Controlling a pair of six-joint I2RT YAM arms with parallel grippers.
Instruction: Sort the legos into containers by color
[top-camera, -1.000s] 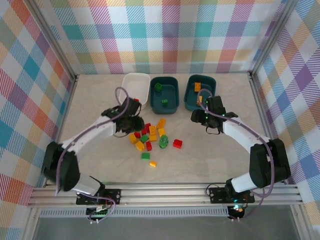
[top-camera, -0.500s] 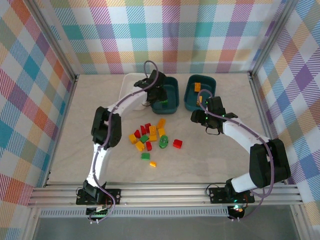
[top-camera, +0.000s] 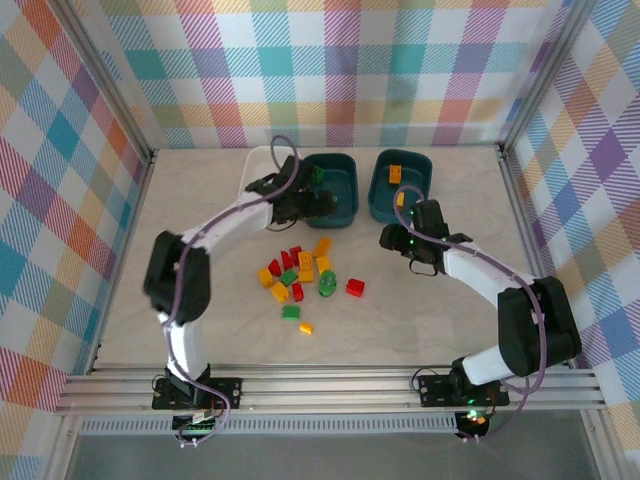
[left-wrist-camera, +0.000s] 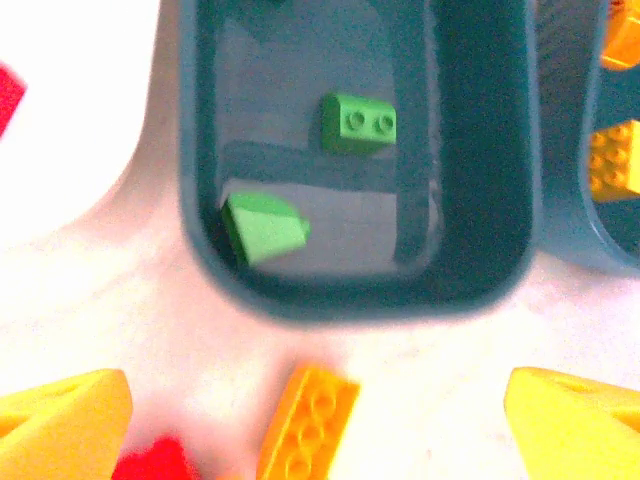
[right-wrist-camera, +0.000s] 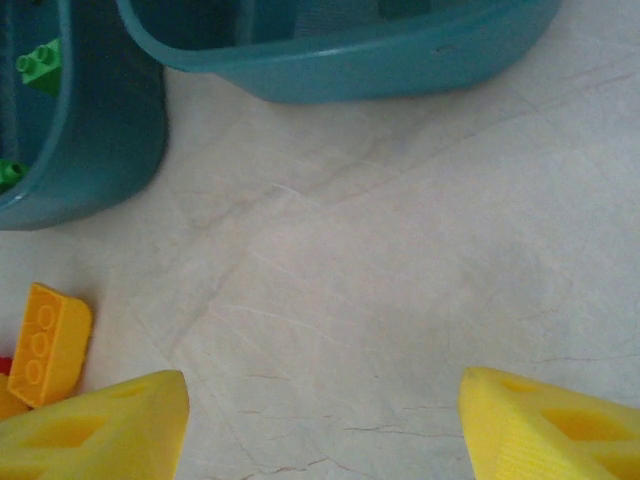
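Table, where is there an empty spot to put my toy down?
The near strip of the table, between the legos and the front rail, is bare. So is the back left corner beside the white tub. Crowded: the legos in the middle, the teal tubs at the back.

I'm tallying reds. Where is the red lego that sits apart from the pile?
In the top view, the red lego lies on the table just right of the pile, beside a green lego.
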